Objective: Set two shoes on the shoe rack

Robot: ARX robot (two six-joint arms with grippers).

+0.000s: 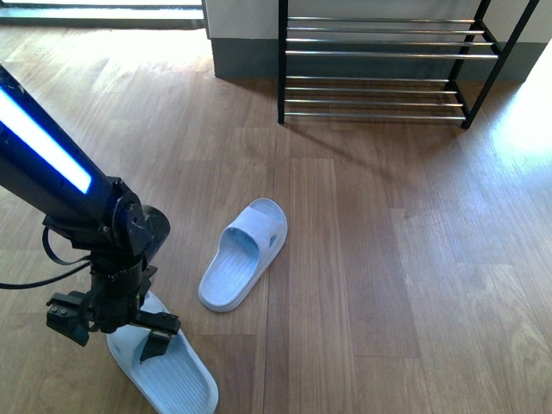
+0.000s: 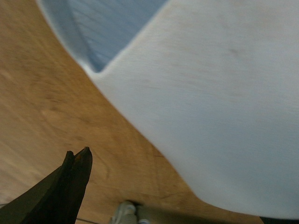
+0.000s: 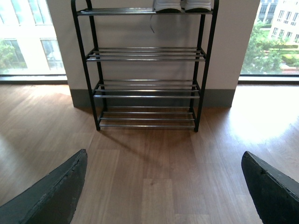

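The two shoes on the floor are pale blue slide sandals, not sneakers. One slide (image 1: 246, 254) lies mid-floor, toe toward the shoe rack (image 1: 379, 53). The other slide (image 1: 177, 375) lies at the near left. My left gripper (image 1: 112, 332) is open right above this slide's strap, which fills the left wrist view (image 2: 210, 93); one dark fingertip (image 2: 77, 163) shows beside it. My right gripper (image 3: 163, 186) is open and empty above bare floor, facing the rack (image 3: 147, 93). It does not show in the front view.
The rack stands against a grey-skirted wall between bright windows. White soles of a pair of shoes (image 3: 182, 4) show on its top tier, cut off by the picture's edge. Wood floor lies between the slides and the rack.
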